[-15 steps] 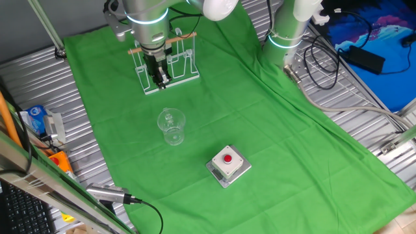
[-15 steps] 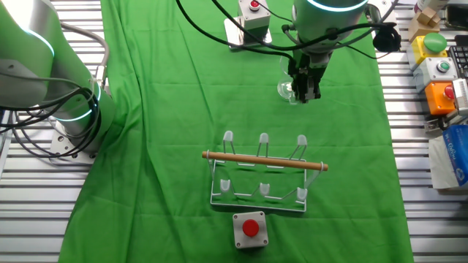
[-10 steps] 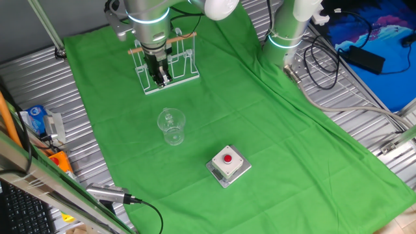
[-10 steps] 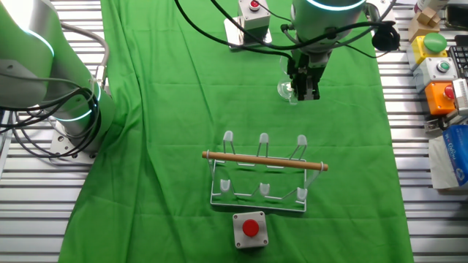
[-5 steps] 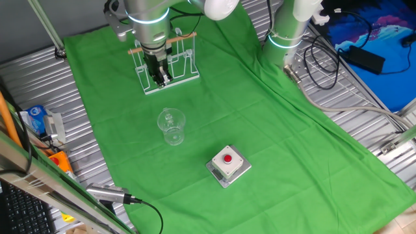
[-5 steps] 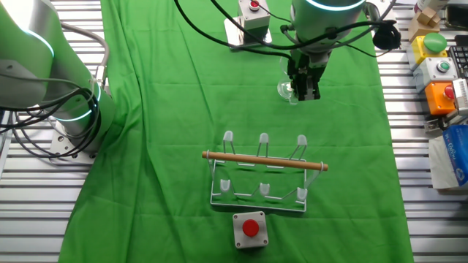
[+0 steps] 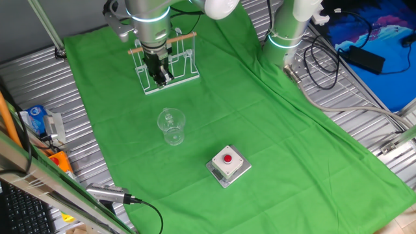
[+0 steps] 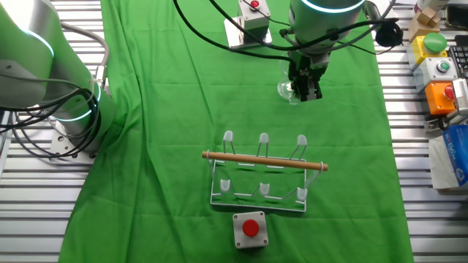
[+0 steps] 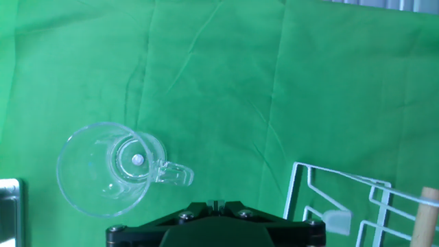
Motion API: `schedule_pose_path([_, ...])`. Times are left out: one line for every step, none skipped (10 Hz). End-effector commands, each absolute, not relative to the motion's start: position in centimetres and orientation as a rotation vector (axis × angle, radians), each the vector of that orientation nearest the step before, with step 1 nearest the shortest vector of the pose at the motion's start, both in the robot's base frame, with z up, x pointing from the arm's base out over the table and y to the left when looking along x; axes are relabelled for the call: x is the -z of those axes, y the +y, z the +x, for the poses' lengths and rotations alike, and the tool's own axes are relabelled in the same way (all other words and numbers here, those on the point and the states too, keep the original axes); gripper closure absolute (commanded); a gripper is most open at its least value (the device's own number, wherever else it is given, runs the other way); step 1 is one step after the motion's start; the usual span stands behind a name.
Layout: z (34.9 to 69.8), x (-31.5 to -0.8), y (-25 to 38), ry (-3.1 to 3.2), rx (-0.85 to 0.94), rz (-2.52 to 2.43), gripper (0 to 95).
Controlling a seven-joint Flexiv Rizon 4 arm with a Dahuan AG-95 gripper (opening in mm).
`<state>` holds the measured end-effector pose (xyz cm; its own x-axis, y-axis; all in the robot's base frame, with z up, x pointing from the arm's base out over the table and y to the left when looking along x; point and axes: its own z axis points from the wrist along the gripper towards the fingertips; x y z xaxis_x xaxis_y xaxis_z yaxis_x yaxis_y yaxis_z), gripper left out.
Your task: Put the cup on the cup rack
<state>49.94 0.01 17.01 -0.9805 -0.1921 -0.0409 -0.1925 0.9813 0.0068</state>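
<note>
The cup, a clear glass with a small handle, stands upright on the green cloth, apart from everything. In the hand view the cup lies at lower left with its handle pointing right. The cup rack, white wire with a wooden dowel, stands at the cloth's far end; in the other fixed view the cup rack is near the front. My gripper hangs above the cloth between rack and cup, fingers shut on nothing. It partly covers the cup behind the gripper. The gripper shows its jaws pressed together.
A grey box with a red button sits near the cup, another in front of the rack. A second arm's base stands at the cloth's edge. Clutter lines the metal table beside the cloth.
The gripper has stayed in place over the last second and a half. The cup and the rack have not moved.
</note>
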Motion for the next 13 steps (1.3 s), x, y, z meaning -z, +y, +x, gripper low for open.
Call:
schedule_pose_path([50.0,-17.0,0.0,3.043,-0.023,-0.552,95.0])
schedule_pose_path([50.0,-17.0,0.0,3.033,-0.02,-0.634,95.0])
schedule_pose_path([50.0,-17.0,0.0,3.003,-0.015,-0.778,95.0])
schedule_pose_path([50.0,-17.0,0.0,2.99,-0.018,-0.825,95.0])
schedule_pose_path([50.0,-17.0,0.0,2.979,-0.018,-0.864,95.0])
schedule_pose_path([50.0,-17.0,0.0,2.977,-0.018,-0.885,95.0])
schedule_pose_path([50.0,-17.0,0.0,2.972,-0.019,-0.913,95.0])
schedule_pose_path([50.0,-17.0,0.0,2.968,-0.02,-0.932,95.0])
schedule_pose_path([50.0,-17.0,0.0,2.968,-0.02,-0.949,95.0])
schedule_pose_path([50.0,-17.0,0.0,2.97,-0.021,-0.96,95.0])
schedule_pose_path([50.0,-17.0,0.0,2.972,-0.024,-0.975,95.0])
schedule_pose_path([50.0,-17.0,0.0,2.97,-0.034,-1.001,95.0])
schedule_pose_path([50.0,-17.0,0.0,2.965,-0.043,-1.026,95.0])
